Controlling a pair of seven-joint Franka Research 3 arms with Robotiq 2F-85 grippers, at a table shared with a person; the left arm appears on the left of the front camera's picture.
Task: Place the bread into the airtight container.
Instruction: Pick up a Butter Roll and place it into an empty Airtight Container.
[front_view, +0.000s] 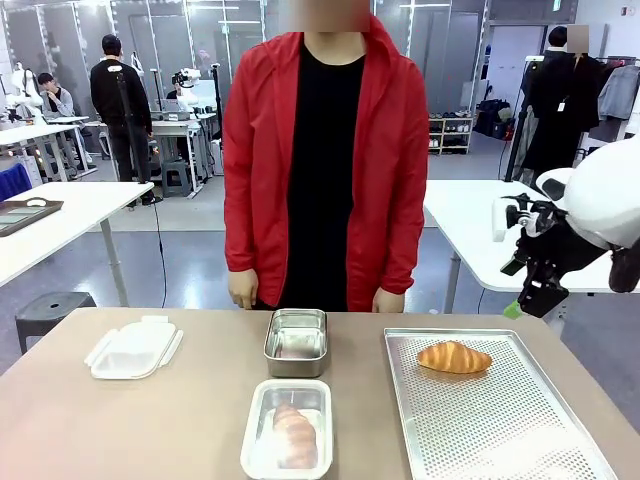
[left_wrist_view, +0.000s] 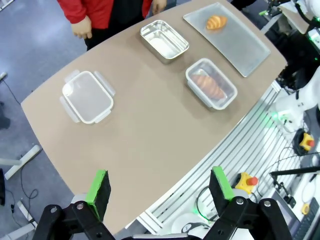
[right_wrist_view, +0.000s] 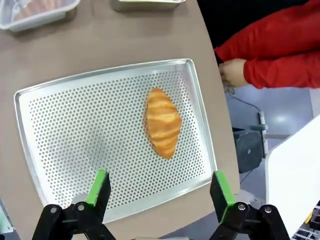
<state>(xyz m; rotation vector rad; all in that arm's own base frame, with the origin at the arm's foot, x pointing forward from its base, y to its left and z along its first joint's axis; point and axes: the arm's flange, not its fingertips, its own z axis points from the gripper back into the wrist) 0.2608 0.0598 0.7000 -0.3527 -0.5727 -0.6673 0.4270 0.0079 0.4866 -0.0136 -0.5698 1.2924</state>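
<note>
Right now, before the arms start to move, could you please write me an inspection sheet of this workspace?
Surface: brown table, no spills seen.
Job's things: croissant on the perforated tray; another bread inside the clear container; plastic lid lying apart, at the robot's left.
Clutter: steel container behind the clear one, seemingly empty.
Grippers: left gripper high above the table's near edge, fingers open, empty; right gripper above the tray, fingers open, empty.
Cables: black cables below the robot's side, near a yellow stop button.
Surroundings: person in a red jacket at the far edge, hands low; other tables behind.
</note>
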